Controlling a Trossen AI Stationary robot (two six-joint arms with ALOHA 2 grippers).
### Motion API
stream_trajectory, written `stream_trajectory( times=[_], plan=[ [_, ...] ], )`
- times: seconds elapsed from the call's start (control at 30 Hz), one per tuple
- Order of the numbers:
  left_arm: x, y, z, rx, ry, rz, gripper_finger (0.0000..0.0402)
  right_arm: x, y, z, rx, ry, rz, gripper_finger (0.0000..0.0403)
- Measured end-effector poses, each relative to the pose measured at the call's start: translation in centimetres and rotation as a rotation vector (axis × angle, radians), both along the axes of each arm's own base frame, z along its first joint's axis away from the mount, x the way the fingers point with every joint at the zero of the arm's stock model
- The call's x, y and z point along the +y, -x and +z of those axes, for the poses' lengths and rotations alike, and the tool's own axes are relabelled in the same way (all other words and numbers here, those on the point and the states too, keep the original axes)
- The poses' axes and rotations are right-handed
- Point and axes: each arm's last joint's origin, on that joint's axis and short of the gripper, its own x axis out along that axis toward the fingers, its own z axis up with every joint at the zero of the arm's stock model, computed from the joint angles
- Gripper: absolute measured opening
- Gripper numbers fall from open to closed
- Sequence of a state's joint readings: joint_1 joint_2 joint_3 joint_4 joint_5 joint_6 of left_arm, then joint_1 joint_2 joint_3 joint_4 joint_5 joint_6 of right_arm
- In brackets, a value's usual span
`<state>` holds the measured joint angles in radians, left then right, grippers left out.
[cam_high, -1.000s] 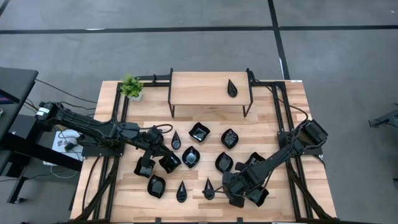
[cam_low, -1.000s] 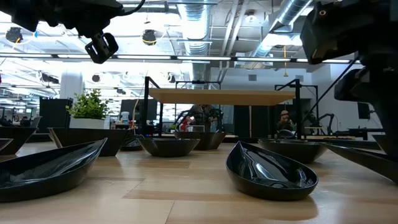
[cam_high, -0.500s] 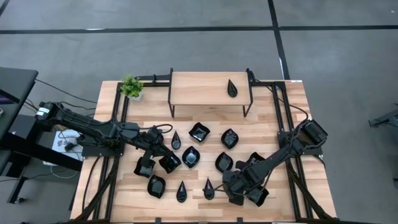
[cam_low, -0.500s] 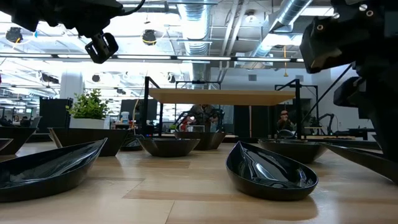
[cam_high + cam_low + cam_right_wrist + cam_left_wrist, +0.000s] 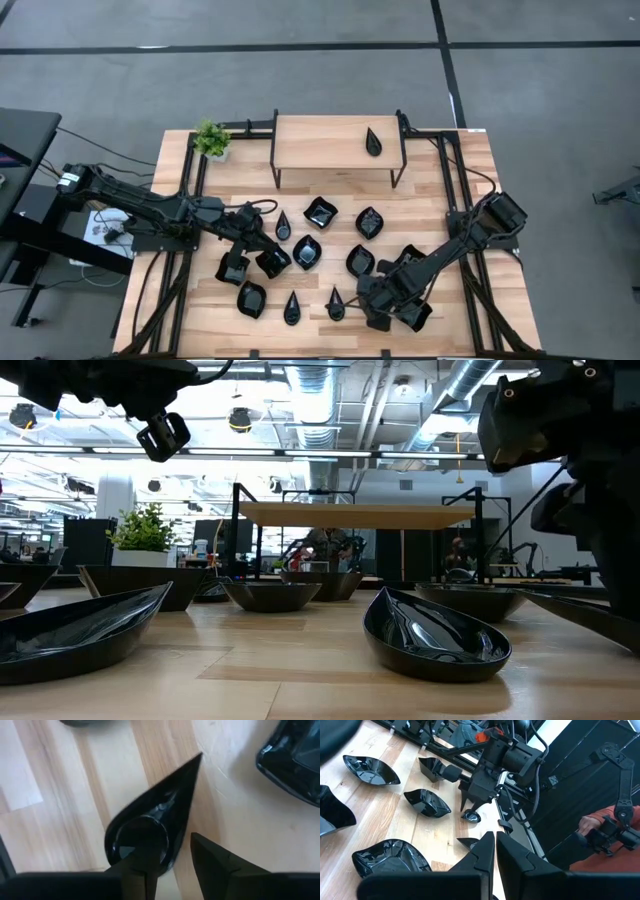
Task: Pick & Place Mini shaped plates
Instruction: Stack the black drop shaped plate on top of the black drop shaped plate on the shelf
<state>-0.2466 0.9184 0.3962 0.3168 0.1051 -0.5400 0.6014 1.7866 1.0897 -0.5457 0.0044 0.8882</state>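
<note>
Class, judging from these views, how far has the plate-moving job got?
Done: one teardrop plate sits on the shelf. In hand: the right gripper straddles the rim of another teardrop plate on the table, fingers not clearly shut. Left: the other plates on the table; the left gripper hovers shut, empty.

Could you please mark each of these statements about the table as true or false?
1. One teardrop plate lies on the raised wooden shelf. True.
2. The potted plant stands in the middle of the table. False: it stands at a far corner of the table, beside the shelf.
3. The right gripper is low over a teardrop-shaped plate, one finger over the plate's inside and the other outside its rim. True.
4. The left gripper carries a plate. False: its fingers are shut together with nothing between them.
5. The shelf is stacked full of plates. False: only the one is on it; the others lie on the table.
</note>
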Motion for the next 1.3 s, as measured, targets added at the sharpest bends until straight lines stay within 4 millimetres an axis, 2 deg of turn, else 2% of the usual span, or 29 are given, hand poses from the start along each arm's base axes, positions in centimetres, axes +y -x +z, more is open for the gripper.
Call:
stream_trajectory(
  times=[0.27, 0.73, 1.3],
  plan=[
    [0.0, 0.0, 0.0, 0.0, 0.0, 0.0, 0.0019, -0.1, 0.2, -0.5, 0.009, -0.008, -0.024, 0.0061],
    [0.0, 0.0, 0.0, 0.0, 0.0, 0.0, 0.0019, -0.1, 0.2, -0.5, 0.014, -0.021, -0.047, 0.0017],
    [0.0, 0.0, 0.0, 0.0, 0.0, 0.0, 0.0019, 0.5, -0.8, 1.1, -0.04, -0.06, -0.051, 0.0003]
  ],
)
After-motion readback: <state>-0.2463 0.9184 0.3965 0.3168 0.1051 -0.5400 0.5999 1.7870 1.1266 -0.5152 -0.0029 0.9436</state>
